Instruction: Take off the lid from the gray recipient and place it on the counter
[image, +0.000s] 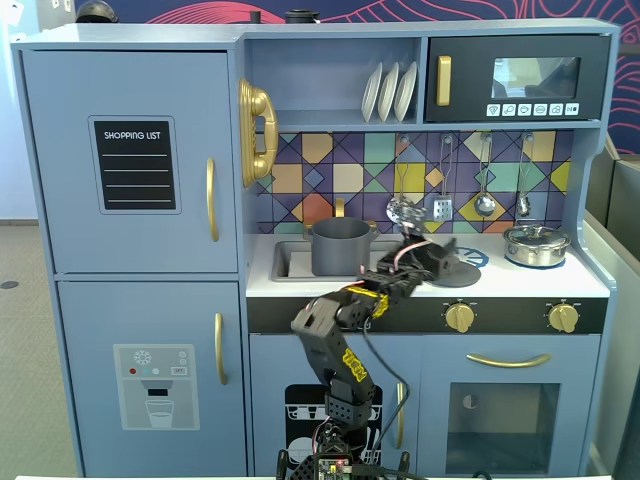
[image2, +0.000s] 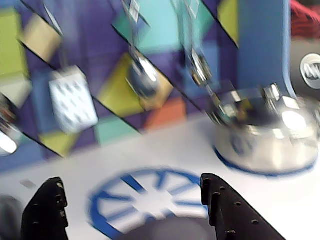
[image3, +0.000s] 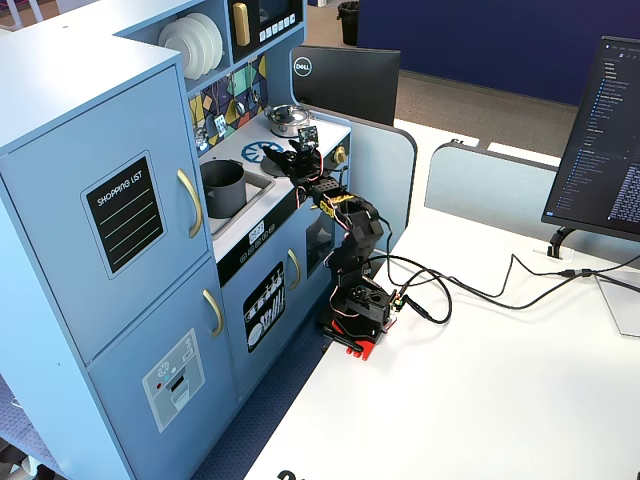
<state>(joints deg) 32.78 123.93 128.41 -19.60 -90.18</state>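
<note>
The gray recipient (image: 340, 246) stands uncovered in the recessed sink, also seen in another fixed view (image3: 222, 188). The dark gray lid (image: 462, 266) lies flat on the white counter (image: 520, 280), over the printed blue burner (image2: 150, 195). In the wrist view only the lid's blurred edge (image2: 165, 231) shows, low between the fingers. My gripper (image2: 130, 184) is open wide and empty, just above the lid. In a fixed view the gripper (image: 440, 256) sits right of the pot.
A shiny silver pot (image: 536, 243) with its own lid stands on the right burner, close to my right finger (image2: 220, 200). Utensils (image: 485, 203) hang on the tiled back wall above the counter. Gold knobs (image: 459, 317) line the front edge.
</note>
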